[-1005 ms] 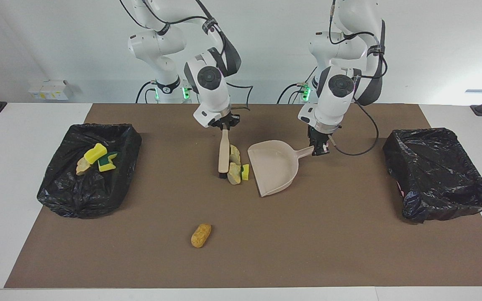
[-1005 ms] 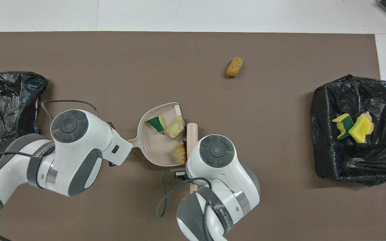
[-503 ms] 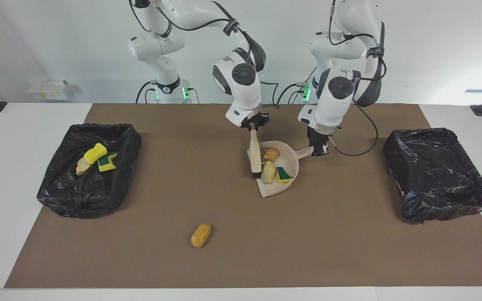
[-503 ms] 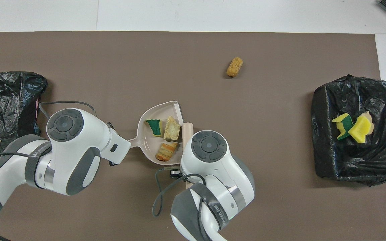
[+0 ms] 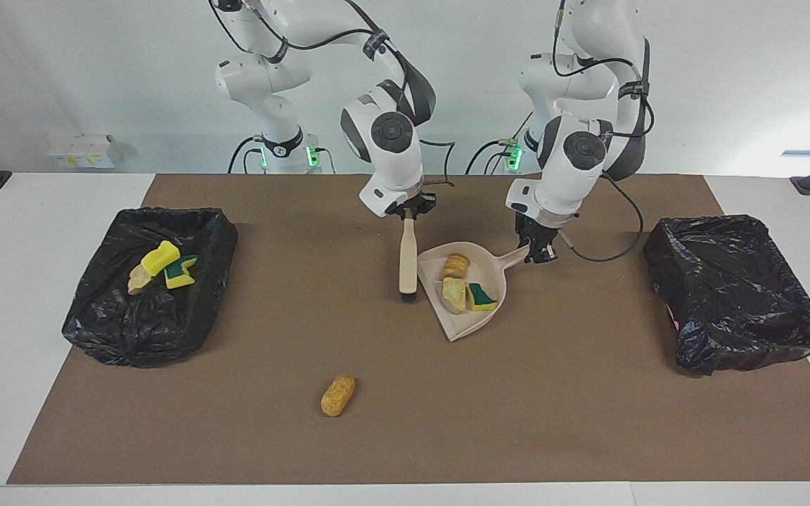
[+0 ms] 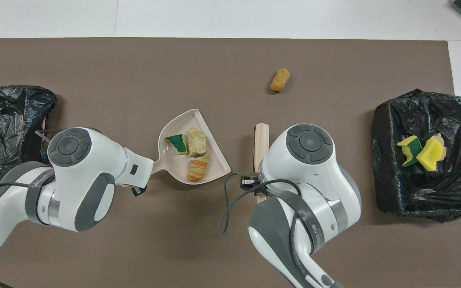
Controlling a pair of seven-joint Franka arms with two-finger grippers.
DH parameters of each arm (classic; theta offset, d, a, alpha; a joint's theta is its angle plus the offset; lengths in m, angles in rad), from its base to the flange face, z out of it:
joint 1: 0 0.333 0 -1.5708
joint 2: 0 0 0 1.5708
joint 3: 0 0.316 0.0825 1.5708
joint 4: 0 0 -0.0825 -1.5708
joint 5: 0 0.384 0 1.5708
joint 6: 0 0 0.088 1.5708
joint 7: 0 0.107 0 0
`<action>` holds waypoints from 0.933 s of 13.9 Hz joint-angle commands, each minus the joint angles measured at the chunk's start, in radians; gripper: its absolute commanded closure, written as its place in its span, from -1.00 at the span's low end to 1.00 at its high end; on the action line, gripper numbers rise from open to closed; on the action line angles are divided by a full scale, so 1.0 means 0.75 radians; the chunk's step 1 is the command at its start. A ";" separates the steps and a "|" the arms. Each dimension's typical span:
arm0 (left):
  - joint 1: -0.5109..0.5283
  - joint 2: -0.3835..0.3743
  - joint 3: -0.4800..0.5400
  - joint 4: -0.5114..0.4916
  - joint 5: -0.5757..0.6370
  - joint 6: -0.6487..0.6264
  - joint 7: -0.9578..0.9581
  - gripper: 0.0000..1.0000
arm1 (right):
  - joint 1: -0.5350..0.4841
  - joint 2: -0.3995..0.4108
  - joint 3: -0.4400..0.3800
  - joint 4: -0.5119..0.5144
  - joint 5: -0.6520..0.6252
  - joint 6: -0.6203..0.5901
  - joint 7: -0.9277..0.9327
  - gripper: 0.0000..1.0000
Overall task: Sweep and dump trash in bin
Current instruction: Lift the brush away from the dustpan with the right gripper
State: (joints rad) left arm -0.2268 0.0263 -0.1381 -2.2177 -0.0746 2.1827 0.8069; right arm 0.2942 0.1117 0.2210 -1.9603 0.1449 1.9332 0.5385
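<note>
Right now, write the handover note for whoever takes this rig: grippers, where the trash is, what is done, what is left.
Left gripper: shut on the dustpan handle, at mid-table.
Right gripper: shut on the brush, which hangs bristles down beside the dustpan's open edge, toward the right arm's end.
In the dustpan: three chunks.
In the bin at the right arm's end: three yellow, green and tan pieces.
Orange-brown chunk: loose on the mat, farther from the robots than the brush.
The other bin shows no trash.
Done: three chunks swept in.
Left: dump the dustpan, sweep the last chunk.
</note>
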 commanded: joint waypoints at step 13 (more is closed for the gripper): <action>-0.002 -0.004 0.000 0.014 -0.015 0.070 -0.258 1.00 | -0.310 0.573 0.014 0.615 -0.578 0.153 -0.446 1.00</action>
State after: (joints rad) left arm -0.2272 0.0265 -0.1390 -2.2100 -0.0758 2.2219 0.6240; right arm 0.0733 0.4350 0.2151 -1.6499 -0.2596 2.0656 0.2503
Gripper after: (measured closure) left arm 0.678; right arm 0.744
